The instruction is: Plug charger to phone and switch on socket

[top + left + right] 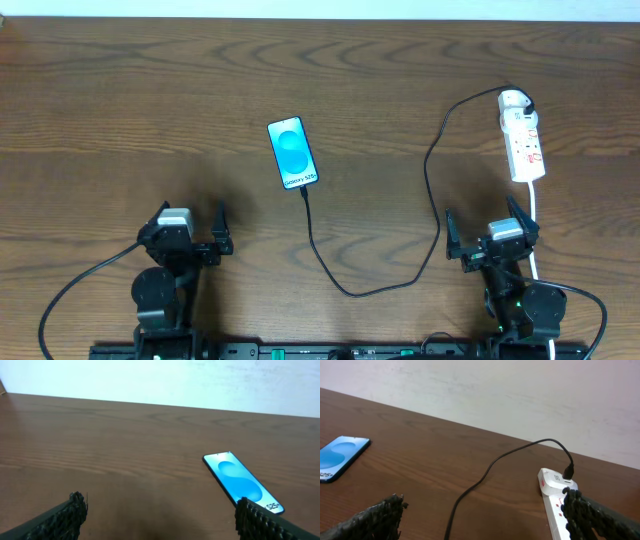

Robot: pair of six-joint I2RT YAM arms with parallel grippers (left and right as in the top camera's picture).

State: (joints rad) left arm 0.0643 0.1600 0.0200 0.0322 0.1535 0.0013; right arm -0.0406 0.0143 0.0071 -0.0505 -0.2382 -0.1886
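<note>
left gripper (192, 211): fingers spread wide apart, nothing btwn them; sits at near-left of table, well apart from all task items
left wrist view: left gripper (161, 504) shows two black tips at bottom corners, only bare wood btwn them; phone (240, 480) lies ahead & to the right, its near end behind the right tip
right gripper (485, 214): also spread wide, holding nothing; near-right of table, just short of power strip's near end
right wrist view: right gripper (484, 501) tips low in frame; cable (485, 472) lies on the wood btwn them, untouched; right tip overlaps the strip in this view, contact can't tell
phone (293, 153): flat, screen up & lit blue, approx table ctr, slightly left; long axis roughly front-to-back, a bit tilted
cable (432, 170): thin, black; one end meets phone's near short edge, drops toward near side, loops right, climbs & arcs over to strip's far end; can't tell if tip is fully seated in phone
plug (568, 473): black, stuck in far rounded end of the strip
power strip (523, 145): white, long, far-right, lying front-to-back; red marks on top; switch pos can't tell
white cord (535, 215): leaves strip's near end, runs toward near edge, passing just beside right gripper
table (100, 445): brown wood grain
wall (495, 395): pale, behind table's far edge
</note>
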